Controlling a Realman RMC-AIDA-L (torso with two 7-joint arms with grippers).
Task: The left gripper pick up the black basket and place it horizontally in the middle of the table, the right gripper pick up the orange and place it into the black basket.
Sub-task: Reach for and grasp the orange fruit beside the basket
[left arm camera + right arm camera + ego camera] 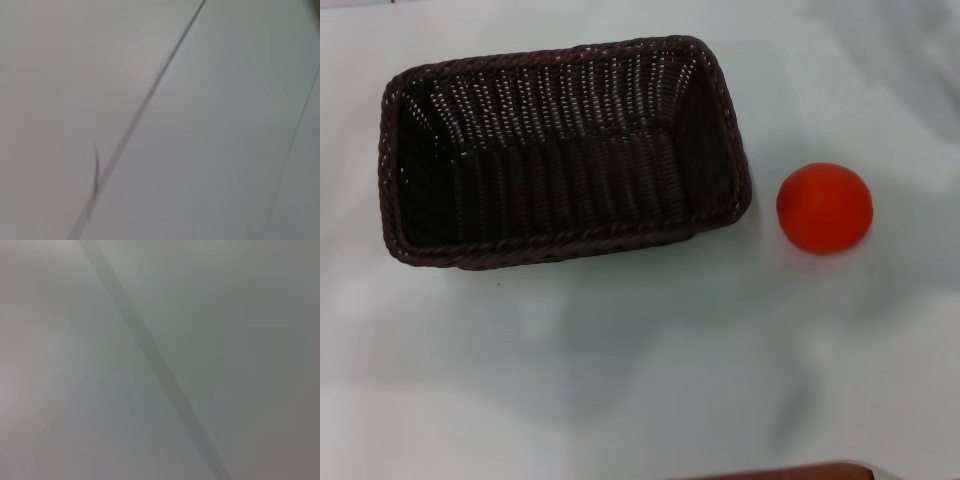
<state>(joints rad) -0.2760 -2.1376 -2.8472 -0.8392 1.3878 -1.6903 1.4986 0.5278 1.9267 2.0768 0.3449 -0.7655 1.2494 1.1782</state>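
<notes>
The black basket (560, 150) lies flat on the white table (640, 360), left of centre in the head view, its long side running left to right and its inside empty. The orange (824, 207) rests on the table to the right of the basket, a short gap apart from it. Neither gripper shows in the head view. The left wrist view and the right wrist view show only plain pale surfaces with thin dark lines, with no fingers, basket or orange in them.
A brown edge (790, 472) shows at the bottom of the head view, at the near side. White table surface spreads in front of the basket and around the orange.
</notes>
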